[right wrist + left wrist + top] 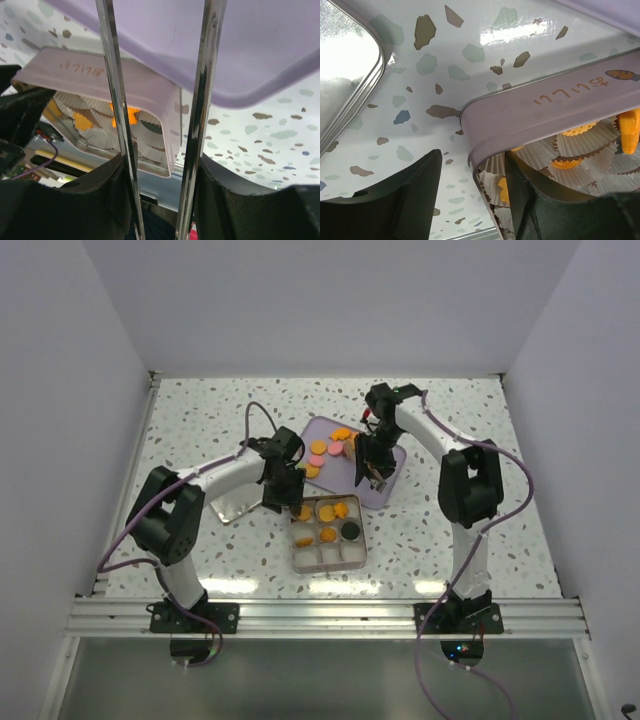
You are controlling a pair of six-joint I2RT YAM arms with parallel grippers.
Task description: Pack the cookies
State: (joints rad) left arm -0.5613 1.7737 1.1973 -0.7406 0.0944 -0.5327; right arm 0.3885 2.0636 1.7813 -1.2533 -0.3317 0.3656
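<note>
packing looks partway along. several cookies (319,447), pink and orange, lie loose on the lilac tray (250,50) at the far side. others sit in the paper cups (585,145) of the divided tin (540,115) just in front of it, and the near row of compartments looks unfilled.

the right gripper (161,160) is clenched on a pair of metal tongs (111,90). its fingers press the outer faces of the two blades, which run forward over the tray with a gap between them. the likely reason for the tool is that thin blades can close around a flat disc that broad fingers could not lift off a flat tray. the blade tips lie outside the wrist view, so it cannot be told whether they carry a cookie.

the left gripper (472,160) is released. its jaws straddle the tin's far-left corner, one finger inside the wall and one outside over the speckled table (420,105). that stance probably serves to steady the tin when a cookie is dropped in. what looks like the tin's lid (345,85) lies to the left, out of the way.
</note>
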